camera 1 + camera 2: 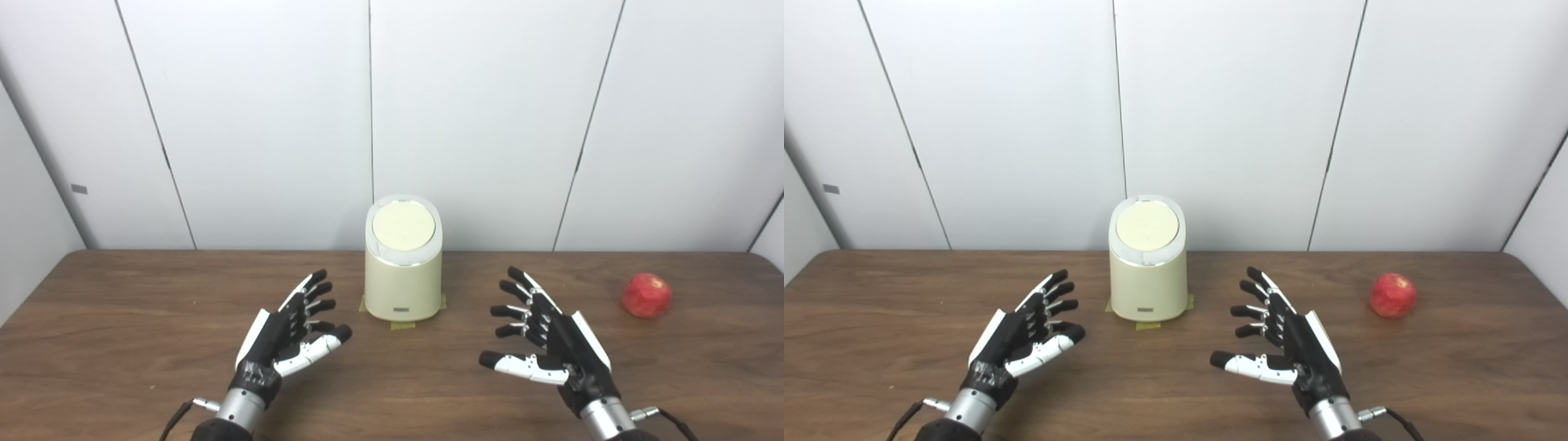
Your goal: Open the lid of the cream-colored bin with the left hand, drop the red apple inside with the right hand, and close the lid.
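While both my hands hover empty, fingers spread, the bin (402,269) sits at one o'clock from my left hand (288,334), lid (403,225) seemingly shut.

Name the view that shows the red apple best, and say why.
The right eye view: the red apple sits whole and well inside the picture, with bare table around it. The left eye view shows the same apple whole too, but nearer the picture's right edge.
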### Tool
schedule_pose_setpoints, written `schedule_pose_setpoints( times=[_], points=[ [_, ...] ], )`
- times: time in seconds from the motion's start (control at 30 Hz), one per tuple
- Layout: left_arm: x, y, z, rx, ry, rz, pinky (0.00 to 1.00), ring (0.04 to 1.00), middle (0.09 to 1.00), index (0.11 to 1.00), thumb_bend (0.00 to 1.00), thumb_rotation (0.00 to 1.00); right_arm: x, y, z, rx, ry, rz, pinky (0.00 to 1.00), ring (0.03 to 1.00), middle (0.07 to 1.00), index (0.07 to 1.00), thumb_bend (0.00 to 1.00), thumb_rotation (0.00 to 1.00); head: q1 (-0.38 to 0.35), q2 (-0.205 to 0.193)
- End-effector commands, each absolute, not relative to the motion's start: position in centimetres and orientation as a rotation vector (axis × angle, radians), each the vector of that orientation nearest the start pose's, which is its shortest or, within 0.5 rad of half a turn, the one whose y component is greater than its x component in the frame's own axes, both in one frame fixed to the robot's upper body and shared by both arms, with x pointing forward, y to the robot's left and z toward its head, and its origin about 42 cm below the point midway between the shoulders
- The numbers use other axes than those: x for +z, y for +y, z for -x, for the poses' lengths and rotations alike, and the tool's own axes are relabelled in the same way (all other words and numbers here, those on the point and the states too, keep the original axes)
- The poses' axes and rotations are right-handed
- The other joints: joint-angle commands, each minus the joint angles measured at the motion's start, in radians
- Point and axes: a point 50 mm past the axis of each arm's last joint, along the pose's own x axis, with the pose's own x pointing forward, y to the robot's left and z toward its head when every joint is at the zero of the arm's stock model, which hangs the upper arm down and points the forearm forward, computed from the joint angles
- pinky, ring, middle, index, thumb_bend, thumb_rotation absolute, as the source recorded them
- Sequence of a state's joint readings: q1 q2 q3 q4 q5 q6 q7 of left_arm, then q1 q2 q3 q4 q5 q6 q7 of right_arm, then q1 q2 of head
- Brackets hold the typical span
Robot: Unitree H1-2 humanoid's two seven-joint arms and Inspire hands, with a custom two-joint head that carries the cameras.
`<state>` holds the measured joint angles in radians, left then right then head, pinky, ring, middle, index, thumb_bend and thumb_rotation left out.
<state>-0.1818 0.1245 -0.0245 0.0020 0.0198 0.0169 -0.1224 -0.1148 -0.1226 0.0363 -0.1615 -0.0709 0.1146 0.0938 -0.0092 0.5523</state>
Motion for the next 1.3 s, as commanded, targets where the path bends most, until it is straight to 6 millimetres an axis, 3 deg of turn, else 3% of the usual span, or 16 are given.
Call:
schedule_pose_setpoints(
  times=[0.0,0.1,0.27,0.4,0.53,0.7,0.83,0.97,1.07,1.27],
  points=[
    [18.2,21.4,-35.1,-0.139,-0.302,-0.165,0.89,0.942,0.947,0.967,0.85,0.45,18.4,-22.2,-32.2,0.148,-0.226,0.203,0.63,0.755,0.895,0.925,0.79,0.2,0.0,0.001],
    [20.2,20.7,-35.9,-0.099,-0.341,-0.174,0.98,0.993,0.991,0.997,0.89,0.52,18.4,-22.3,-32.3,0.147,-0.229,0.201,0.63,0.758,0.896,0.924,0.79,0.2,0.003,-0.01],
    [23.6,19.8,-37.7,-0.05,-0.38,-0.19,1.0,1.0,1.0,1.0,0.9,0.52,18.2,-22.6,-32.4,0.149,-0.229,0.21,0.62,0.757,0.897,0.927,0.79,0.21,0.009,-0.019],
    [26.8,18.9,-39.9,0.002,-0.389,-0.249,0.98,1.0,1.0,1.0,0.88,0.47,18.1,-22.6,-32.5,0.15,-0.229,0.21,0.62,0.756,0.899,0.926,0.79,0.22,0.014,-0.023],
    [28.8,18.0,-41.8,0.002,-0.377,-0.266,0.96,1.0,1.0,1.0,0.89,0.37,18.0,-22.5,-32.5,0.148,-0.23,0.206,0.63,0.755,0.895,0.924,0.8,0.22,0.014,-0.024],
    [30.6,17.2,-44.0,0.007,-0.374,-0.353,0.99,1.0,1.0,1.0,0.93,0.38,17.9,-22.5,-32.4,0.154,-0.239,0.19,0.63,0.753,0.898,0.924,0.8,0.21,0.015,-0.025],
    [31.6,16.8,-45.7,0.015,-0.374,-0.429,0.99,1.0,1.0,1.0,0.96,0.38,18.0,-22.4,-32.3,0.15,-0.253,0.184,0.61,0.741,0.897,0.922,0.8,0.22,0.016,-0.026],
    [32.2,16.5,-47.3,0.026,-0.364,-0.53,0.79,0.996,1.0,1.0,0.99,0.38,17.9,-22.4,-32.4,0.141,-0.243,0.193,0.61,0.738,0.902,0.919,0.81,0.22,0.014,-0.026],
    [32.2,16.2,-48.2,0.035,-0.356,-0.594,0.79,1.0,1.0,1.0,1.0,0.36,17.8,-22.5,-32.4,0.145,-0.24,0.198,0.61,0.745,0.908,0.923,0.8,0.22,0.015,-0.026],
    [31.3,16.1,-49.8,0.043,-0.329,-0.641,0.93,1.0,1.0,1.0,1.0,0.36,17.6,-22.3,-32.4,0.145,-0.239,0.193,0.6,0.745,0.922,0.929,0.81,0.24,0.005,-0.028]
  ],
)
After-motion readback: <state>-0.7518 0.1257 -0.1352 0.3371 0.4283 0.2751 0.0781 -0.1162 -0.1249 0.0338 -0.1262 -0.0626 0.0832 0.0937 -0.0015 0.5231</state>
